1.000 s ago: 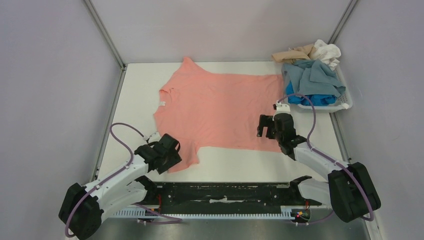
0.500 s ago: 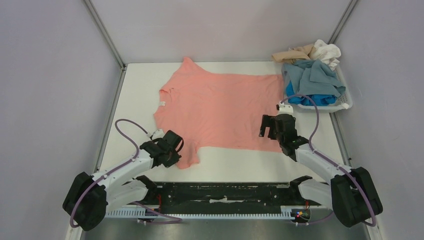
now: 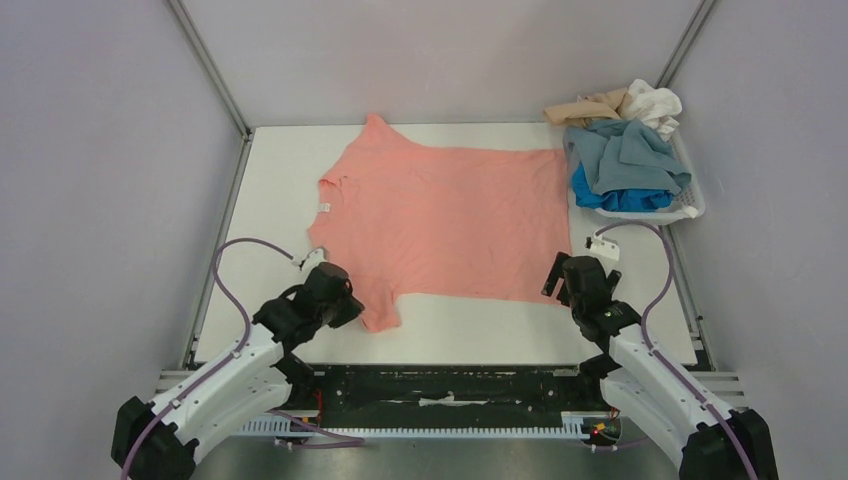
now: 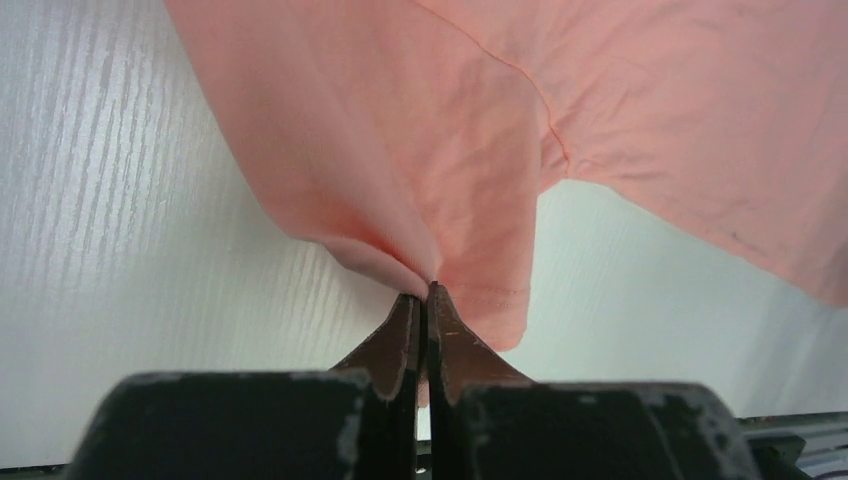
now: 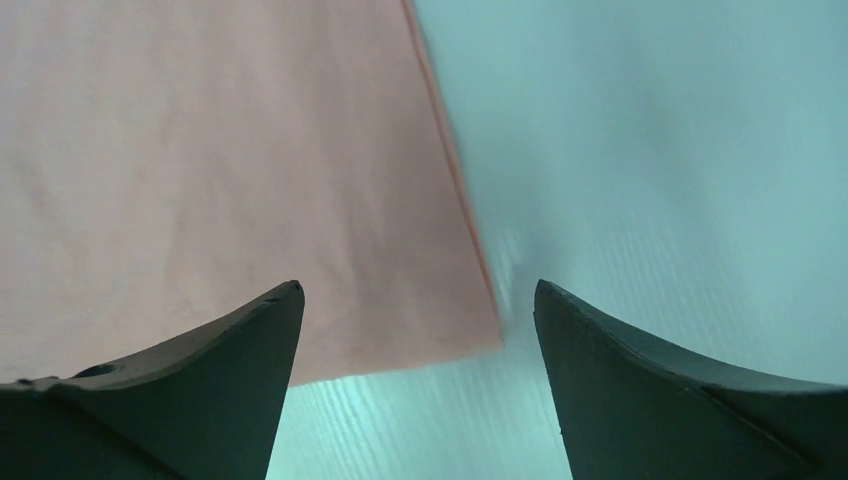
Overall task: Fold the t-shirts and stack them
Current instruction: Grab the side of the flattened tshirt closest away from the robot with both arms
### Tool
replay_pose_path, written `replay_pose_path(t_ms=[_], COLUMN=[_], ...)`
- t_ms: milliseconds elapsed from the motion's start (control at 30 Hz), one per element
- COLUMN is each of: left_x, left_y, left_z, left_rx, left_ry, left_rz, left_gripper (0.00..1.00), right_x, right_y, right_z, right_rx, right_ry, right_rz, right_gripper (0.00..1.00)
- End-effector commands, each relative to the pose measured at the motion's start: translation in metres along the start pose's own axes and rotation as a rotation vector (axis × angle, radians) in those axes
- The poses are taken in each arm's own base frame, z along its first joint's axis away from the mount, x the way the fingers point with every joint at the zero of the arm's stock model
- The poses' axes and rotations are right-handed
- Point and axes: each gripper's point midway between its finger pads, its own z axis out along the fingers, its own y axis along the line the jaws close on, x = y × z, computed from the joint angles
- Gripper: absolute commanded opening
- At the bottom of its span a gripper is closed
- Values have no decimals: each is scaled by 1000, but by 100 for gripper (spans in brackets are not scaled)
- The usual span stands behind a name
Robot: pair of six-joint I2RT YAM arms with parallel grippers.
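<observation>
Left hand [image 4: 424, 296] pinches the near sleeve of the salmon-pink t-shirt [image 3: 440, 220]; right hand [image 5: 418, 288] (fingers spread) hovers over its near-right corner.

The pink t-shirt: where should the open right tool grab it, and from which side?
Probably the near hem corner of the pink t-shirt, coming down from above. The cloth lies flat on the table, that corner sits between the open fingers of the right tool, and the left tool pinches the near sleeve.
</observation>
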Motion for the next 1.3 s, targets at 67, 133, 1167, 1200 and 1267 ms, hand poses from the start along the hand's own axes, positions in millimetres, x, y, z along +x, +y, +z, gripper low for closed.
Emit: replay_pose_path(t_ms=[67, 133, 1167, 1200, 1267], left_x=[-11, -14, -73, -78, -87], left_y=[-18, -20, -74, -78, -85], left_z=[-10, -11, -21, -22, -20], left_rx=[118, 127, 148, 145, 136], left_ry=[-60, -66, -211, -224, -242], left_rz=[54, 61, 59, 58, 72], left_gripper=[2, 2, 2, 2, 2], right_x=[31, 30, -5, -9, -20], right_y=[-35, -31, 24, 27, 31], right_z=[3, 8, 16, 16, 16], right_rx=[141, 127, -83, -85, -86], right_ry=[42, 31, -2, -5, -21], right_rz=[23, 34, 25, 25, 29], right_gripper=[79, 76, 0, 0, 0])
